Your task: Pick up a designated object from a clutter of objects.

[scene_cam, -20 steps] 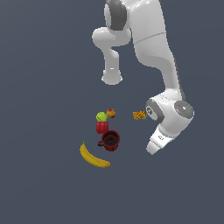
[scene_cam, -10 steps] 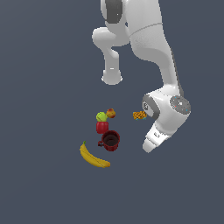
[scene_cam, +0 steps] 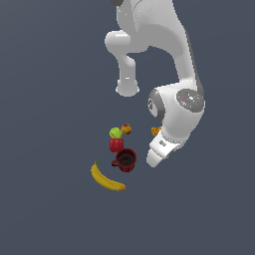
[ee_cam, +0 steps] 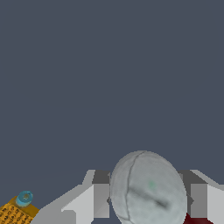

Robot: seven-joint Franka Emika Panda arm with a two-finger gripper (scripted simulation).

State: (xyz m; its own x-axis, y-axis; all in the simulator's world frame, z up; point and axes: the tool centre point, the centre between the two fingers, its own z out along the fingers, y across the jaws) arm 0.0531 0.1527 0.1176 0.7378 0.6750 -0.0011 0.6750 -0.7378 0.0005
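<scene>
The pale ball (ee_cam: 148, 192) sits between the two fingers (ee_cam: 199, 199) of the gripper (ee_cam: 148, 205) in the wrist view, one finger on each side of it, spread about as wide as the ball itself; whether the pads actually press on it cannot be told from these pictures. In the exterior view the ball is hidden behind the arm, whose white tip stands just right of the dark red mug (scene_cam: 126, 160), raised above the desk (scene_cam: 50, 99). The main risk is slippage: a smooth round ball offers only a small contact patch on each flat pad, so an off-centre closure is likely to squeeze it out forward or downward. A second risk is collision: the mug edge shows at the corner of the wrist view just beside one finger, and the orange patterned piece (ee_cam: 15, 210) lies near the other side, so a sideways correction may knock either one. The red can (scene_cam: 116, 145), green apple (scene_cam: 115, 133) and orange-red fruit (scene_cam: 126, 129) stand in a tight group further left and far of the mug, and the banana (scene_cam: 106, 179) lies near and left; a nudged mug could roll into them. A lift begun before firm closure would probably leave the ball behind.
</scene>
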